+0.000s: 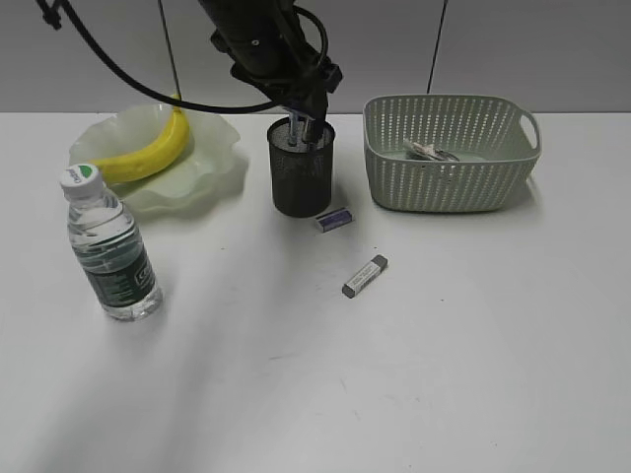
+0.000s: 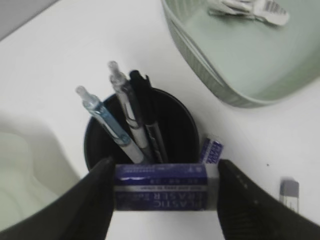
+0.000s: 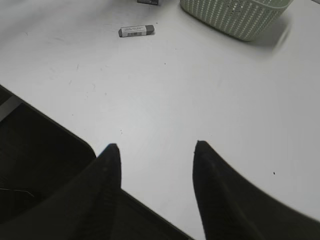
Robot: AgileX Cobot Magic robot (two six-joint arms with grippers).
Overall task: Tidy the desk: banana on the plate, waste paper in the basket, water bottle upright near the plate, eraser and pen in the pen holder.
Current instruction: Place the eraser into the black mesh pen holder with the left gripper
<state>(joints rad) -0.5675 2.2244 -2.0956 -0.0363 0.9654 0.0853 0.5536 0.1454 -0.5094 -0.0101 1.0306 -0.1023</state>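
Observation:
My left gripper hangs right over the black mesh pen holder. In the left wrist view the gripper is shut on a blue eraser, held above the holder's rim, with three pens standing inside. The banana lies on the pale green plate. The water bottle stands upright in front of the plate. The waste paper lies in the sage green basket. My right gripper is open and empty above bare desk.
A second blue eraser lies on the desk by the holder's base, and it also shows in the left wrist view. A grey eraser lies further forward, also in the right wrist view. The basket's wall is at the far right.

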